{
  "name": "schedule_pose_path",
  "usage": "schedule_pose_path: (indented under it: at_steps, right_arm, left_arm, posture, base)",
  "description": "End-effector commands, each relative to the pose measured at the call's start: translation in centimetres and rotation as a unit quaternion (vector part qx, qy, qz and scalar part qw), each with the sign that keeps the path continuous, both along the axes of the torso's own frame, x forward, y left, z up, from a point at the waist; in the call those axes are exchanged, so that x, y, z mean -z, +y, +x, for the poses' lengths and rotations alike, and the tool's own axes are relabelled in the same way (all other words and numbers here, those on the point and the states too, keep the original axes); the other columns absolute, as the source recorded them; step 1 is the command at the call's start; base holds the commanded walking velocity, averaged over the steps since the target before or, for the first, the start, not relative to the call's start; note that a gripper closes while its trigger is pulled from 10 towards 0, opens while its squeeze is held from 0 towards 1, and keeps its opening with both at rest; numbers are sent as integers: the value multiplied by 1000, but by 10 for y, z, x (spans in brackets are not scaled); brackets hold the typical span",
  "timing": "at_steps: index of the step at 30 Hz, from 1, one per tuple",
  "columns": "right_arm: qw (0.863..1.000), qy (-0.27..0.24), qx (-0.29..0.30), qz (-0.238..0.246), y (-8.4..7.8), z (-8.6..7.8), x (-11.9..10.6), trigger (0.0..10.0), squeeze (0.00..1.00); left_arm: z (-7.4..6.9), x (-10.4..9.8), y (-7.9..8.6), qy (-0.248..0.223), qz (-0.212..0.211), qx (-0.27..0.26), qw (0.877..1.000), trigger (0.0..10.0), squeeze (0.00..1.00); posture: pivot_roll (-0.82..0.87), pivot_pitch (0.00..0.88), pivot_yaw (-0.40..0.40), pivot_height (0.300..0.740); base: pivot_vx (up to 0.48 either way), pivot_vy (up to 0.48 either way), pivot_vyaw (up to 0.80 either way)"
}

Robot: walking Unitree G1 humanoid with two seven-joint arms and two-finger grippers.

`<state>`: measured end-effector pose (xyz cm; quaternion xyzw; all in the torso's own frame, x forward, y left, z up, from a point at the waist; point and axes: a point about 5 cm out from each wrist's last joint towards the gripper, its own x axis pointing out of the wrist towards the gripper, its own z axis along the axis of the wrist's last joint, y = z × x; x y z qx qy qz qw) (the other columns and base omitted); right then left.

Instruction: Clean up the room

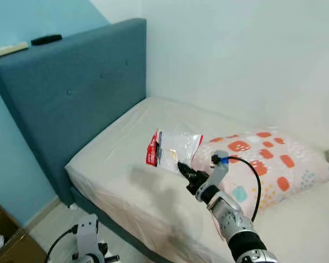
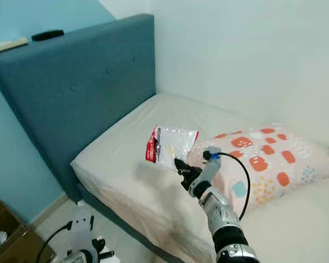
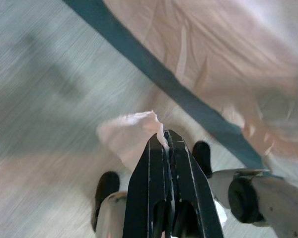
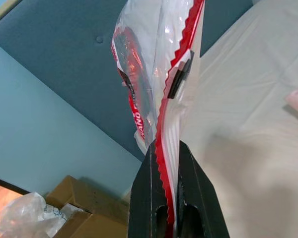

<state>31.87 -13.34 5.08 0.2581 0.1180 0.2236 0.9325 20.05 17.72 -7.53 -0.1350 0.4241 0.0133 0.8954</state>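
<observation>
My right gripper (image 1: 181,166) is raised over the bed and shut on a crinkly clear plastic wrapper (image 1: 172,150) with red edges. In the right wrist view the wrapper (image 4: 154,64) stands up from between the closed black fingers (image 4: 188,188). My left arm (image 1: 88,238) hangs low beside the bed, near the floor. In the left wrist view the left gripper (image 3: 165,136) is shut, with a pale crumpled tissue (image 3: 131,134) pinched at its tips above the wood floor.
The bed has a cream sheet (image 1: 115,164) and a tall blue headboard (image 1: 71,93) with a dark remote (image 1: 46,39) on top. A patterned pillow (image 1: 268,159) lies to the right. A cardboard box (image 1: 3,235) holding a plastic bag stands on the floor at the left.
</observation>
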Motion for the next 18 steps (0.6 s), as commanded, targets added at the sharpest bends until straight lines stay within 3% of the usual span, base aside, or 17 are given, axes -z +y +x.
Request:
schedule_pose_path:
  at_steps: [1,2,4,7,11,18]
  right_arm:
    - [998,43,12,-50,-5,-8,19,7882,0]
    - [996,57,13,-71,-8,-13,27,10000,0]
    - [993,76,16,-89,-13,-21,38,10000,0]
    - [979,146,42,-133,-29,-42,65,10000,0]
    - [947,220,43,-231,-43,-76,96,10000,0]
    - [934,246,36,-257,-44,-94,109,10000,0]
  left_arm:
    - [-5,3,1,10,9,6,1000,10000,0]
    - [-5,3,1,10,11,7,1000,10000,0]
    - [-5,3,2,10,13,8,1000,10000,0]
    - [-3,2,2,8,14,9,1000,10000,0]
    - [-1,1,0,5,16,17,1000,10000,0]
    - [-3,3,-3,16,23,33,999,10000,0]
  posture:
    - [49,0,-63,731]
    - [49,0,-63,731]
    - [49,0,-62,731]
    - [51,0,-61,731]
    - [50,0,-53,731]
    - [50,0,-42,731]
  base:
    - [0,0,0]
    - [0,0,0]
    - [0,0,0]
    - [0,0,0]
    - [0,0,769]
    - [0,0,767]
